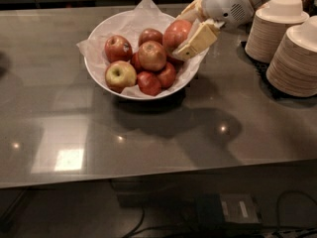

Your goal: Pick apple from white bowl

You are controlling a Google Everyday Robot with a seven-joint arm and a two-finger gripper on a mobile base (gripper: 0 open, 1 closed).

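Observation:
The white bowl (pixel 99 78), lined with crinkled white paper, stands on the dark counter and holds several apples. My gripper (pixel 185 28) comes in from the upper right and is shut on the large orange-red apple (pixel 176 32). One beige finger (pixel 198 40) lies across the apple's front and the other behind it. The apple is lifted above the bowl's right side, clear of the pile. A yellow-green apple with red blush (pixel 120 74) and smaller dark red apples (pixel 149 82) lie in the bowl.
Two tall stacks of beige paper bowls (pixel 275 26) (pixel 297 61) stand close to the right of my gripper. The counter's front edge (pixel 158 175) runs along the bottom, with cables on the floor below.

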